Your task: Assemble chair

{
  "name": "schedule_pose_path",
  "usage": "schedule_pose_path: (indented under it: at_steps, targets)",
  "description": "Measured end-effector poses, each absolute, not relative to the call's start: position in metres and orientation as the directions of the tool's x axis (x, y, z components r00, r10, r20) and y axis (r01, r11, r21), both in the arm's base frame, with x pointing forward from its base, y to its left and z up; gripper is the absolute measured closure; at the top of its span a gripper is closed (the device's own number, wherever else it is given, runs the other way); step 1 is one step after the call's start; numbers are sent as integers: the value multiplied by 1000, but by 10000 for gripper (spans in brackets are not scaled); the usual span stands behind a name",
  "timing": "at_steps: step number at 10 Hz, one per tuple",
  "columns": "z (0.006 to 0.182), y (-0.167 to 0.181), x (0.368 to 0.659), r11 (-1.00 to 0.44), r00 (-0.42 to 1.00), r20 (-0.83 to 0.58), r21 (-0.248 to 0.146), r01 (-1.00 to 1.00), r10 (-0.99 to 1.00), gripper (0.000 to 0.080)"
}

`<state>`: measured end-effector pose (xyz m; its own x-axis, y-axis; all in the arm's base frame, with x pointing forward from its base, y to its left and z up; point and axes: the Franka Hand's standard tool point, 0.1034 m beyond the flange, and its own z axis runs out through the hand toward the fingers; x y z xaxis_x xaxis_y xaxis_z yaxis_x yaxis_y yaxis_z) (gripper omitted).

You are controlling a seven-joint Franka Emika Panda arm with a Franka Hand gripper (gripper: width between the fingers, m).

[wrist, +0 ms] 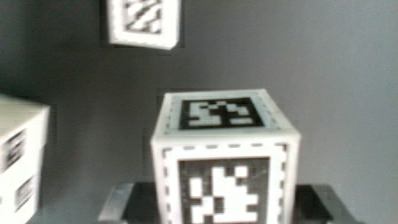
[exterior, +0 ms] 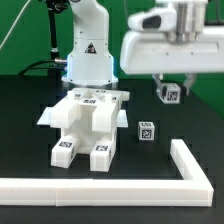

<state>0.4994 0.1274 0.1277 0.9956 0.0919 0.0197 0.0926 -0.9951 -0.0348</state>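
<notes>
Hand (exterior: 170, 83) narrow, clamped on a short post (exterior: 170, 94), at 2 o'clock from the chair (exterior: 88, 122) on the tabletop (exterior: 30, 95). Risk: the post could tilt in the grip and jam at its socket, or clip the loose post (exterior: 145, 130) on the way.

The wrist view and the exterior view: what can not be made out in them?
1. Wrist view: the gripper is cut off by the edge; whether its fingers press the nearest post is unclear.
2. Wrist view: the chair and a second post are cut by edges, blurred.
3. Exterior view: the chair's tags are too small to read.
</notes>
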Motion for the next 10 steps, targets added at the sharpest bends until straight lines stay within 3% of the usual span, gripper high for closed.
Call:
schedule_pose_path:
  at_steps: [2, 7, 10]
  targets:
    - [170, 96, 515, -993, 993, 57, -51, 102, 99, 515]
    - [163, 98, 513, -994, 994, 46, -49, 98, 95, 515]
    - [167, 45, 527, -984, 982, 84, -28, 173, 170, 515]
